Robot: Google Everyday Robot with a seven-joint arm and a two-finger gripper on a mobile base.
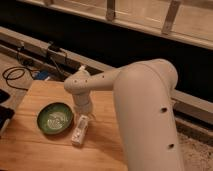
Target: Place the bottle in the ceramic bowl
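Observation:
The small white bottle [80, 130] lies on its side on the wooden table [35, 150], just right of the dark-green ceramic bowl [55, 118]. The bowl is round, with a pale speckled centre, and holds nothing. My gripper [83, 110] hangs under the white wrist, right above the far end of the bottle. The big white arm [145, 110] hides part of the table.
The wooden table's far edge runs past dark cables [20, 75] and a blue item [42, 76] on the floor at the left. A dark object [4, 117] sits at the table's left edge. A dark wall and rail run behind.

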